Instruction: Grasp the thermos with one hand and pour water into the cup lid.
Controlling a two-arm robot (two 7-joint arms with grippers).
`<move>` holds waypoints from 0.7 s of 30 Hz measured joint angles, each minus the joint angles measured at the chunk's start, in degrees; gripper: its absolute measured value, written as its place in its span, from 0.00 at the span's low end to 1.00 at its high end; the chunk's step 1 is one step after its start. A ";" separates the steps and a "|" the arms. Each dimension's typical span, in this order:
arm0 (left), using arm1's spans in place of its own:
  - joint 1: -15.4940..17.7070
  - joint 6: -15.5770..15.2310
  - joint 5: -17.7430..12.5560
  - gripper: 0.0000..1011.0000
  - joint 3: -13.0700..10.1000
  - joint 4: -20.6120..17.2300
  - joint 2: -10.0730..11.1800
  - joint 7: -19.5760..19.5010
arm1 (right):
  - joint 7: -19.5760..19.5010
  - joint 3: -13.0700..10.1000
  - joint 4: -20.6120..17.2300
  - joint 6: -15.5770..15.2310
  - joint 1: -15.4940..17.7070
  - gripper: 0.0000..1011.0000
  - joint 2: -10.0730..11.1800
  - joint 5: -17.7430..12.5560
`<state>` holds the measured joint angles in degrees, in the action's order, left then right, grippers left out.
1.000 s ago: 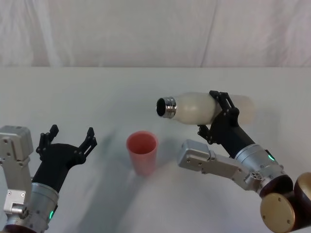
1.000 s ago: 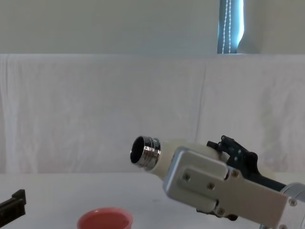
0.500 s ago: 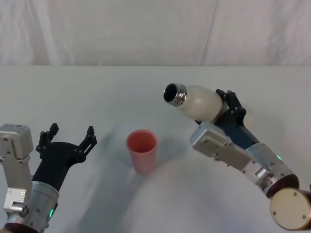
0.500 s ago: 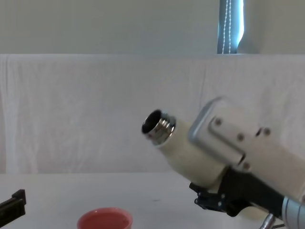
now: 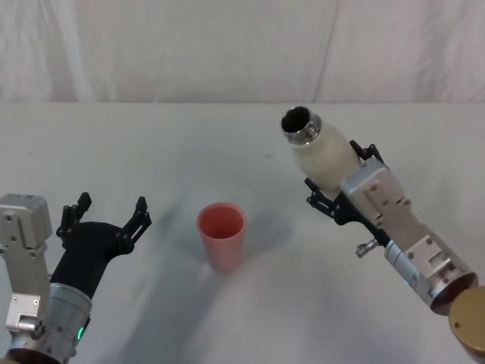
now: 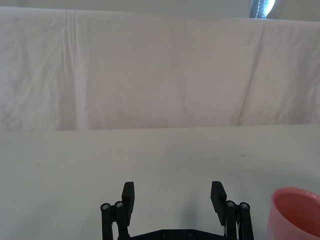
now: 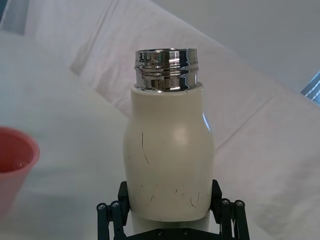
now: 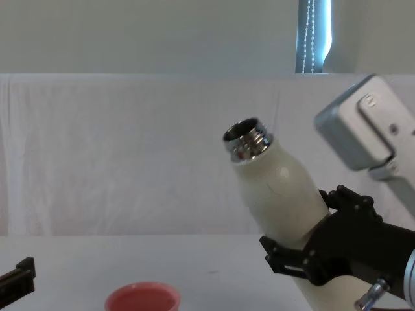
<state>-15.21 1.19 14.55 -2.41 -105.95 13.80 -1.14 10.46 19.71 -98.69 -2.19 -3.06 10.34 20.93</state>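
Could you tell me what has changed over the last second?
The right gripper, still clamped on the thermos, has swung it up from nearly horizontal toward upright, mouth away from the cup lid. The cup lid and the open left gripper stayed put.

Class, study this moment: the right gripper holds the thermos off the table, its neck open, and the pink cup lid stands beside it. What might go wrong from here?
1. The right gripper clamps the thermos around the middle of its body, so the smooth bottle may slip or swing.
2. The thermos is tilted with its mouth to one side of the cup lid, so water may land on the table.
3. The small, light cup lid could tip if bumped.
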 joint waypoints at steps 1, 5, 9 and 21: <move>0.00 0.00 0.00 0.99 0.00 0.00 0.00 0.00 | 0.25 -0.25 -0.11 0.00 0.11 0.95 -0.15 -0.84; 0.00 0.00 0.00 0.99 0.00 0.00 0.00 0.00 | 1.29 -1.32 -0.70 -0.11 0.60 0.95 -0.66 -4.56; 0.00 0.00 0.00 0.99 0.00 0.00 0.00 0.00 | 2.47 -2.38 -1.17 -0.01 1.09 0.95 -1.10 -8.81; 0.00 0.00 0.00 0.99 0.00 0.00 0.00 0.00 | 6.45 -5.78 -1.83 -1.94 2.30 0.95 -2.86 -23.06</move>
<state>-15.21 1.19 14.54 -2.42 -105.95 13.81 -1.14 16.92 13.93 -100.52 -4.13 -0.76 7.47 -2.13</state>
